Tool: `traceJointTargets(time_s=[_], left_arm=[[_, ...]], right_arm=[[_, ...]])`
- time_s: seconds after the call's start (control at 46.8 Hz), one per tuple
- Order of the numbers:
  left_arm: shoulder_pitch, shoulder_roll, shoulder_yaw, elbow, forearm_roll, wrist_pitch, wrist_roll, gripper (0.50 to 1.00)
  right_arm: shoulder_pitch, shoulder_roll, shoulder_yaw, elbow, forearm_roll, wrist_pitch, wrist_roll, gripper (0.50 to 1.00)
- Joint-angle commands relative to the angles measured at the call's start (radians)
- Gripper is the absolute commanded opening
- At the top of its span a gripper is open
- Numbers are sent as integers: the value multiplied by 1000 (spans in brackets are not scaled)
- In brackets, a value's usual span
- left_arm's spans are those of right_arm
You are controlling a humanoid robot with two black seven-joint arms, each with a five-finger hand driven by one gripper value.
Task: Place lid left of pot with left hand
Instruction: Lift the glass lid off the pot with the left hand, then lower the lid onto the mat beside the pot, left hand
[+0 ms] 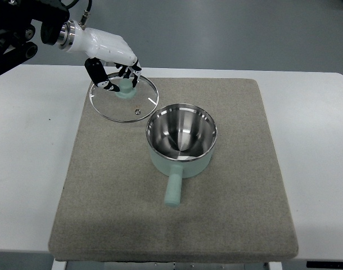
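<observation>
A glass lid point(124, 99) with a metal rim and a pale green knob point(125, 88) sits tilted at the pot's upper left, its right edge close to the pot's rim. My left hand point(112, 70) comes in from the upper left, fingers curled around the knob. The steel pot point(181, 139) with mint-green outside and a mint handle point(174, 189) stands open in the middle of the mat, handle pointing toward me. The right arm does not show.
A grey felt mat point(228, 214) covers most of the white table point(25, 169). The lid hangs partly over the mat's far edge. Grey floor lies beyond the table's far edge.
</observation>
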Motion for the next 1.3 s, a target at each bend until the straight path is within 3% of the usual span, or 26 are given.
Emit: traceJointTargets(time_s=[0.0,0.555,1.281], left_arm=[[1,20,0,0,0,0,0,500],[84,173,-4,-103,0,30,0,500],[242,159,-12,-86,-34,256,0,500]], right_arm=[[0,0,0,-1,0,0,0,924],[0,0,0,-1,0,0,0,924],[0,0,0,-1,0,0,0,921]])
